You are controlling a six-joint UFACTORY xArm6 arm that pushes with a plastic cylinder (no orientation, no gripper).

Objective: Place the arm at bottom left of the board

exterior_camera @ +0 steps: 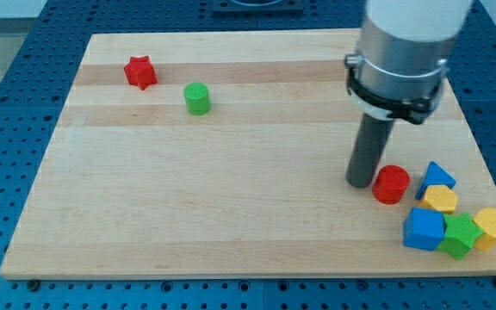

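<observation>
My tip [360,183] rests on the wooden board [188,215] at the view's right, just left of a red cylinder [391,184]. The rod hangs from a wide grey arm end at the view's top right. A red star block [140,72] and a green cylinder [197,99] sit at the view's upper left, far from the tip. The board's bottom left corner is far to the left of the tip.
A cluster of blocks lies at the view's lower right: a blue triangular block [437,176], a yellow block [441,200], a blue cube [424,229], a green star-like block [460,235] and a yellow heart [489,227]. A blue perforated table surrounds the board.
</observation>
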